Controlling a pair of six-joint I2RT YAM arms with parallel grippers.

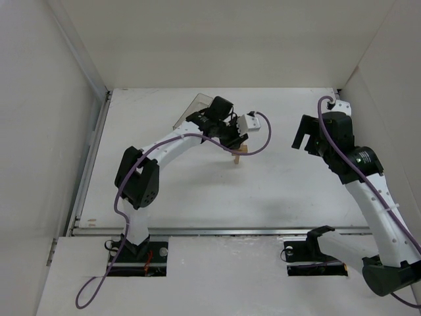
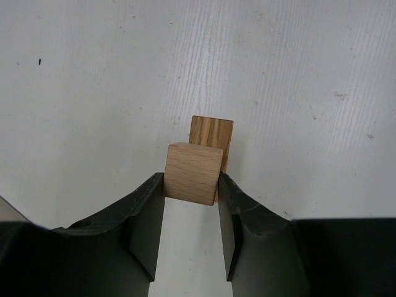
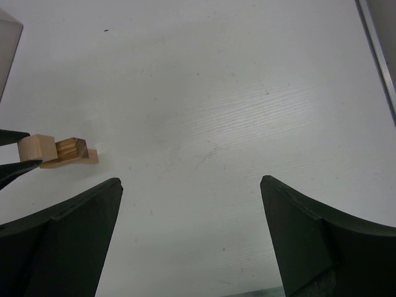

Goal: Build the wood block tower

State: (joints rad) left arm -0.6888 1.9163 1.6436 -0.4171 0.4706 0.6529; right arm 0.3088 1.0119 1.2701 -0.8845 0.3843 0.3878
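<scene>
Left fingers (image 2: pixel 145 229): pinching a wood block (image 2: pixel 193 174) right at the top of the wood block tower (image 2: pixel 211 131)
Right fingers (image 3: pixel 309 229): spread wide over the worktop (image 3: pixel 216 93), well apart from that tower

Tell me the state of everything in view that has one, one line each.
left gripper: jaws shut on wood block
wood block: held, not yet released
wood block tower: two blocks stacked, standing
right gripper: jaws open, empty
clear plastic box: partly hidden behind left arm, state unclear
</scene>
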